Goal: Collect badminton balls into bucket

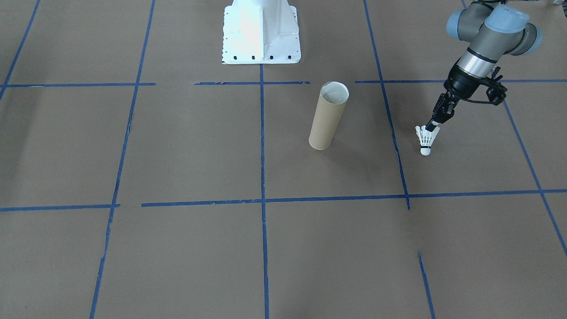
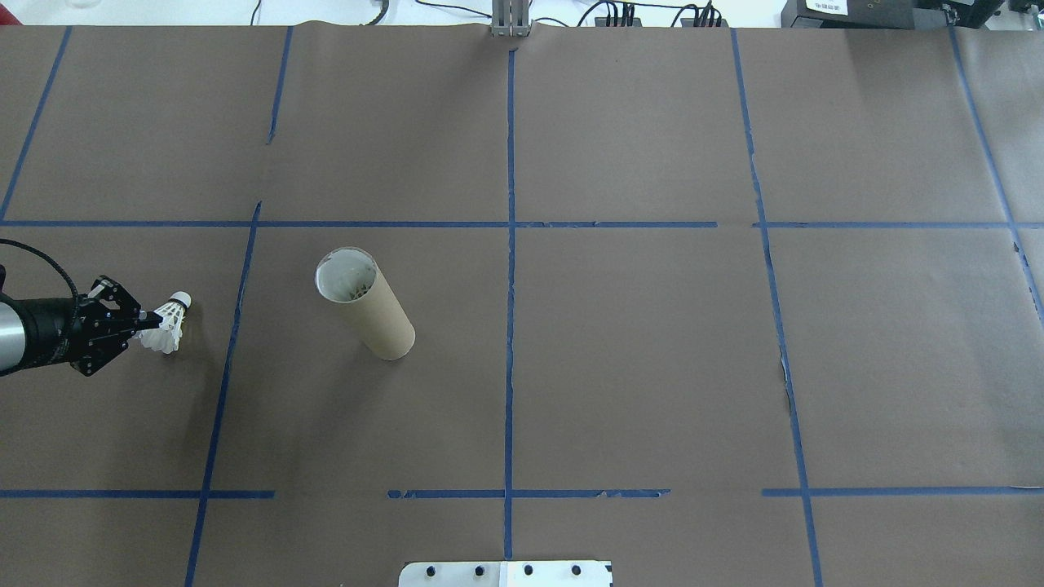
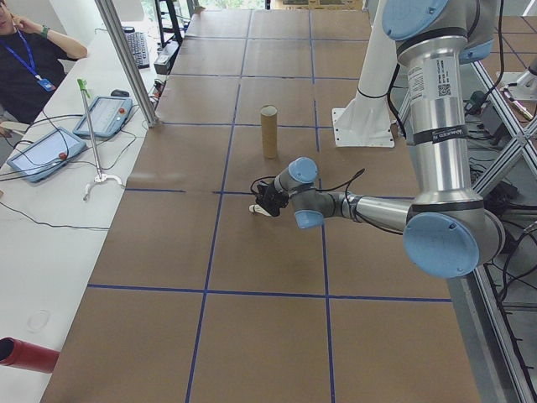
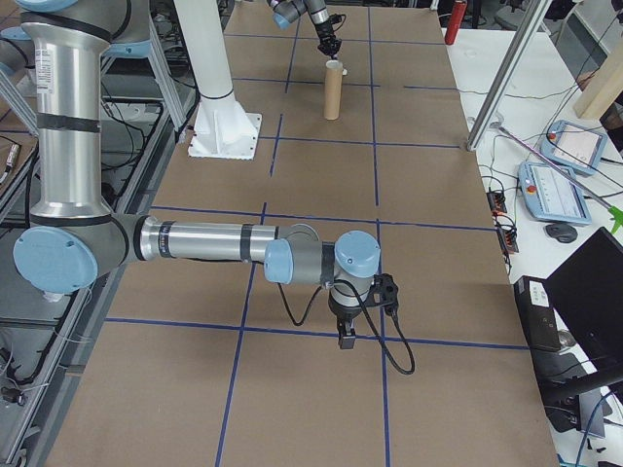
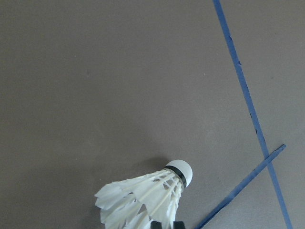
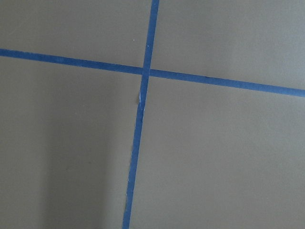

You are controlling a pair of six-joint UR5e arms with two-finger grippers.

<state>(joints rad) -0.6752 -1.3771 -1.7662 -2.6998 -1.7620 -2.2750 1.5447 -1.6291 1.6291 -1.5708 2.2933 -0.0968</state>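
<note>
With its fingertips pinched shut on the feather skirt of the shuttlecock (image 2: 169, 323), the left gripper (image 2: 148, 324) has the bird lifted just clear of the brown table (image 2: 652, 367), cork tip pointing away from the wrist and tilted downward. Off to that gripper's right stands the cardboard tube (image 2: 363, 303), upright with its white mouth open to the sky, well apart across one blue tape line (image 2: 232, 326), so the carry runs sideways and up before the cork can drop in nose first. Far away the right gripper (image 4: 346, 338) hangs over bare table near a tape crossing, holding nothing I can see, and whether it is open I cannot tell.
</note>
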